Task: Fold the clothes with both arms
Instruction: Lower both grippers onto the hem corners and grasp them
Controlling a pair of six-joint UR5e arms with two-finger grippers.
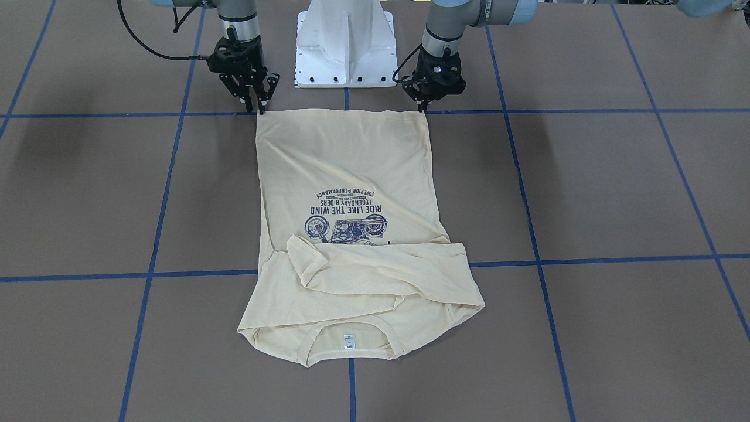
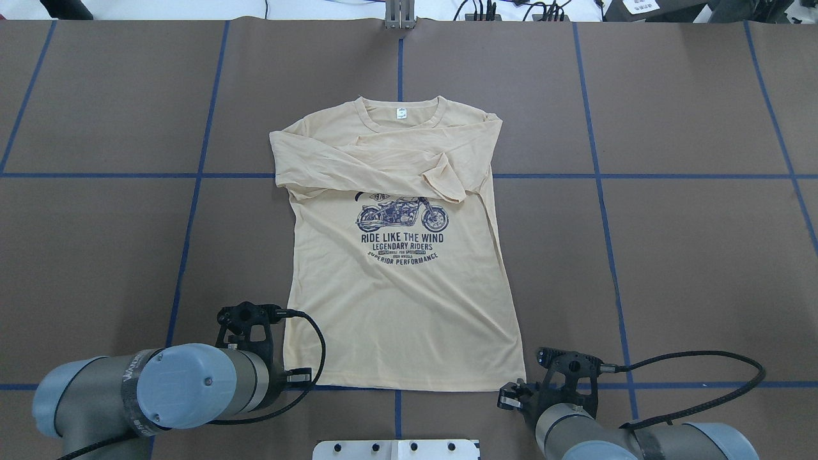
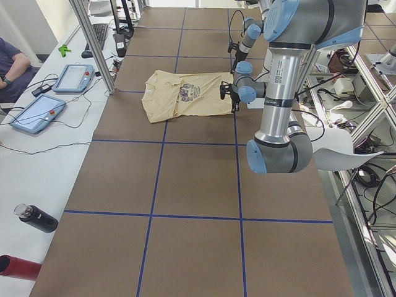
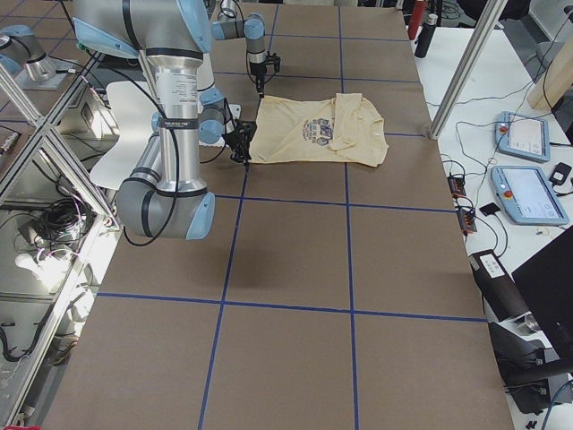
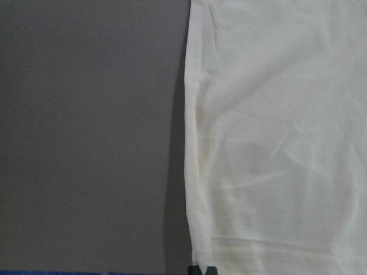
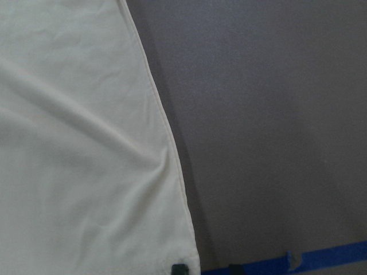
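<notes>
The cream-yellow shirt (image 1: 351,170) lies flat and face up on the brown table, both long sleeves folded across the chest, its navy motorcycle print (image 2: 401,223) showing. The white neck label (image 2: 401,114) is at the far end and the hem is toward the robot. My left gripper (image 1: 422,107) is down at one hem corner. In the left wrist view its tips (image 5: 202,269) are close together on the hem of the shirt (image 5: 275,143). My right gripper (image 1: 258,108) is at the other hem corner. In its wrist view the tips (image 6: 206,267) stand apart, astride the edge of the shirt (image 6: 74,143).
The white pedestal base (image 1: 345,47) stands just behind the hem, between the arms. Blue tape lines (image 2: 192,211) grid the table. At the table's end are two control tablets (image 3: 74,77), a metal post (image 3: 93,43), a black bottle (image 3: 37,218) and an operator's arm (image 3: 12,68).
</notes>
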